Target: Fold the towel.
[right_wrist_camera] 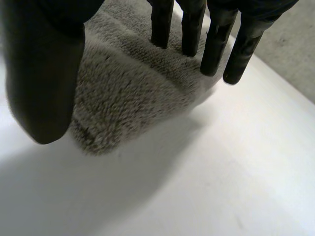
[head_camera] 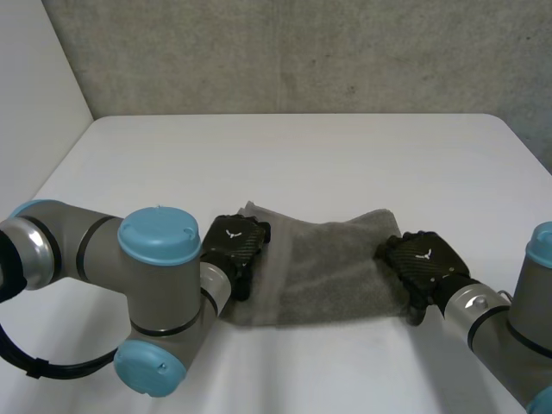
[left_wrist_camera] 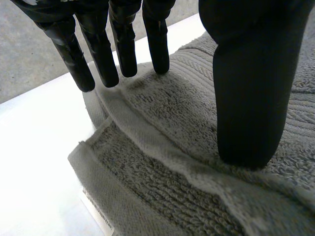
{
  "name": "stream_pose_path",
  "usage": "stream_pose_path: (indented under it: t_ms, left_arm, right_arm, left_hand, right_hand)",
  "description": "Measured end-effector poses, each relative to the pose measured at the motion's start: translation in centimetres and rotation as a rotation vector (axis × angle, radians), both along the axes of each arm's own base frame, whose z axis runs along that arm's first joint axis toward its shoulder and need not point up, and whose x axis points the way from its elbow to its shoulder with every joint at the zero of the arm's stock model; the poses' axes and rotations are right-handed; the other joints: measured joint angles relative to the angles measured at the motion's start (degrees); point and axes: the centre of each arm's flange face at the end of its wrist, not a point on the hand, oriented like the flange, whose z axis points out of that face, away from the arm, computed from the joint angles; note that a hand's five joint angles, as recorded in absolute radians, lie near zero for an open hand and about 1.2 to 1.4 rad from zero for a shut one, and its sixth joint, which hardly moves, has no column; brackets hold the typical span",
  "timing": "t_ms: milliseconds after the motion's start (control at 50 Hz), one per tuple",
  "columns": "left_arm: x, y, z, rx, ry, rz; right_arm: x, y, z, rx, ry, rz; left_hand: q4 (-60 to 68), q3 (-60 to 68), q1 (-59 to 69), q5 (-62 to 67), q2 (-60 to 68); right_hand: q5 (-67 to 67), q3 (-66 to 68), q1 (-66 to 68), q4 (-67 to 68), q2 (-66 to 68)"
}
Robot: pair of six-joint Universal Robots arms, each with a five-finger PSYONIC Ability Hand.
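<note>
The towel (head_camera: 336, 267) is plain grey terry with a paler woven band (left_wrist_camera: 147, 140) along its edge and a white label (left_wrist_camera: 101, 220) at one corner. The desk (head_camera: 302, 155) is white. The left robot hand (head_camera: 237, 248) and right robot hand (head_camera: 424, 266) are black, each with a small white emblem (head_camera: 231, 234). The arms (head_camera: 86, 250) are grey with light-blue caps (head_camera: 159, 235); the wall (head_camera: 302, 52) at the frame's top is speckled grey.

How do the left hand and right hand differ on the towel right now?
The left hand sits at the towel's left end, the right hand at its right end. The left thumb rests on cloth inside the hem; the right thumb hangs at the corner beside bare table. Both have straight fingers, tips at the towel's edge.
</note>
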Motion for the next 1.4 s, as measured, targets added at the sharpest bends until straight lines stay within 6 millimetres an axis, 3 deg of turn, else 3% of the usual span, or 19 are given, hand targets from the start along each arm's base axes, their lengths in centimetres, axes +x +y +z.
stream_pose_path:
  t_ms: [240,360,620,720,800,840,1000,1100,1200,1240,1260,1340,1400]
  left_arm:
    - [-0.1,-0.9,0.2,-0.014,0.011,0.013]
    - [0.0,-1.7,0.2,-0.019,0.015,0.028]
    - [0.9,-2.8,0.5,-0.022,0.018,0.062]
    - [1.2,-2.8,2.2,-0.049,0.043,0.07]
    - [1.4,-2.6,3.9,-0.079,0.068,0.072]
    - [1.6,-2.5,4.8,-0.094,0.08,0.074]
    - [2.8,-2.1,8.2,-0.157,0.124,0.092]
    - [4.3,-2.2,10.3,-0.201,0.149,0.125]
    - [6.3,-2.9,11.9,-0.239,0.167,0.182]
    - [6.7,-3.1,12.1,-0.245,0.169,0.196]
    - [7.1,-3.4,12.3,-0.248,0.17,0.209]
    - [7.8,-3.7,12.4,-0.25,0.171,0.232]
    - [8.1,-3.9,12.2,-0.245,0.169,0.241]
  right_arm:
    - [-0.3,1.3,2.3,-0.056,-0.036,0.004]
    - [-0.6,2.0,1.7,-0.037,-0.032,0.0]
    - [-1.0,1.7,0.3,-0.019,-0.045,0.005]
    - [-0.9,1.2,-0.3,-0.013,-0.045,0.01]
    - [-0.9,0.8,-0.7,-0.007,-0.042,0.005]
    - [-0.9,0.5,-0.7,-0.01,-0.041,0.001]
    - [-0.7,-1.0,0.6,-0.064,-0.048,-0.008]
    - [1.0,-2.0,3.2,-0.163,-0.073,0.04]
    - [7.0,0.0,6.8,-0.291,-0.132,0.233]
    - [8.5,0.8,7.2,-0.306,-0.144,0.286]
    - [10.5,2.0,7.3,-0.317,-0.155,0.355]
    - [14.7,5.2,5.8,-0.302,-0.139,0.509]
    - [17.5,8.1,2.8,-0.262,-0.06,0.629]
  left_hand:
    - [0.0,0.0,0.0,0.0,0.0]
    - [0.0,0.0,0.0,-0.01,0.0]
    - [0.0,0.0,0.0,-0.02,-0.01]
    - [-0.34,-0.38,-0.34,-0.32,-0.33]
    - [-0.81,-0.89,-0.89,-0.7,-0.84]
    - [-1.25,-1.28,-1.3,-1.08,-1.22]
    - [-3.14,-3.23,-3.2,-2.6,-3.19]
    - [-4.23,-4.37,-4.29,-3.24,-4.32]
    - [-4.66,-4.79,-4.73,-3.47,-4.73]
    - [-4.72,-4.84,-4.8,-3.47,-4.74]
    - [-4.72,-4.84,-4.87,-3.47,-4.77]
    - [-4.77,-4.92,-4.87,-3.52,-4.88]
    - [-4.83,-4.93,-4.88,-3.49,-4.92]
  right_hand:
    - [3.34,1.09,1.68,1.14,0.71]
    - [15.15,13.12,13.49,13.21,12.9]
    - [21.1,19.06,19.73,19.08,18.63]
    - [29.74,28.44,28.97,28.52,28.45]
    - [54.2,52.4,53.24,52.68,52.82]
    - [59.32,58.24,56.16,58.02,57.58]
    - [59.87,58.94,56.57,58.75,57.58]
    - [60.05,58.94,57.03,58.75,57.59]
    - [60.38,58.94,57.29,58.75,57.59]
    - [60.41,58.94,57.29,58.75,57.59]
    - [60.41,58.94,57.3,58.75,57.59]
    - [60.41,58.94,57.31,58.75,57.59]
    - [60.41,58.94,57.31,58.75,57.59]
